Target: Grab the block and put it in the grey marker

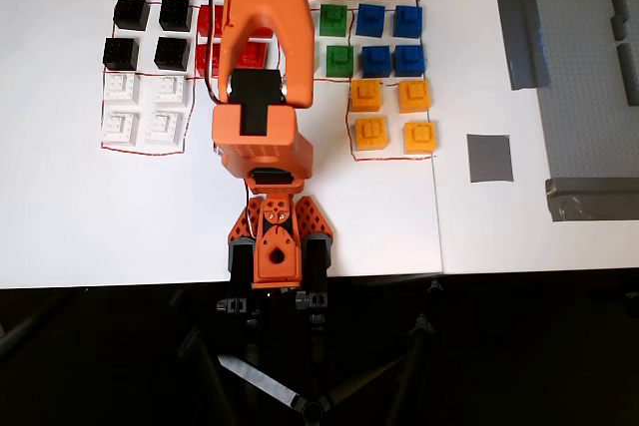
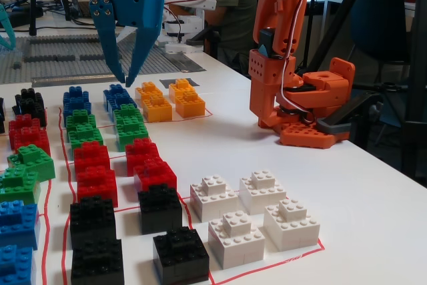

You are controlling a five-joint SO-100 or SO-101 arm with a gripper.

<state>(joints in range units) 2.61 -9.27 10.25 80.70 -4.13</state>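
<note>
In the overhead view, four small white plastic square bricks (image 1: 141, 109), each with a raised square stud, sit as a two-by-two cluster at centre left inside a red outline. The orange arm (image 1: 262, 97) fills the middle. At right lies the flat mid-grey square tape patch (image 1: 489, 158), bare. In the fixed view, the blue two-finger gripper (image 2: 124, 79) hangs at upper left above the blue bricks (image 2: 118, 96), fingers closed, holding nothing.
</note>
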